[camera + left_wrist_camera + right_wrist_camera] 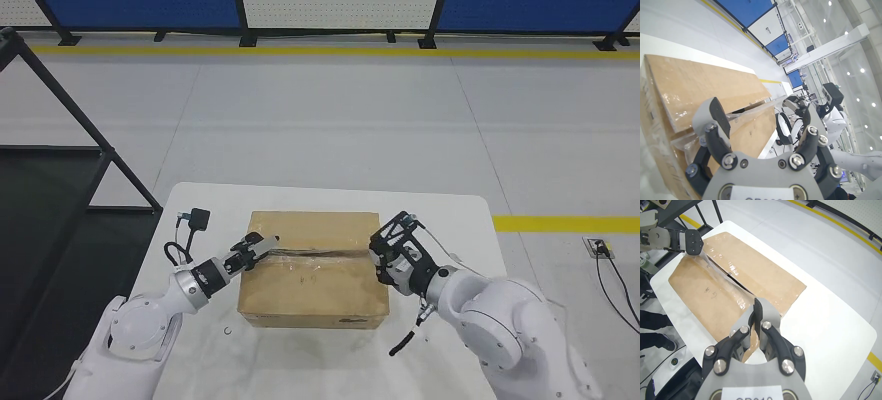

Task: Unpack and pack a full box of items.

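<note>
A brown cardboard box (312, 285) lies on the white table (450, 215), its top flaps slightly apart along the middle seam. A strip of clear tape (725, 283) runs along that seam and lifts off it in places. My left gripper (762, 117) is open at one end of the seam, with one pad (719, 117) against the loose tape (753, 111). At the opposite end my right gripper (756, 309) is shut on the clear tape, right at the box's edge. In the top view the left gripper (258, 243) and right gripper (385, 250) flank the box (753, 275).
A small black device (198, 218) with a cable is mounted on the left arm. A black cable (405, 345) hangs by the right arm. A dark metal frame (90, 150) stands left of the table. Bare table surface (829, 313) lies beyond the box.
</note>
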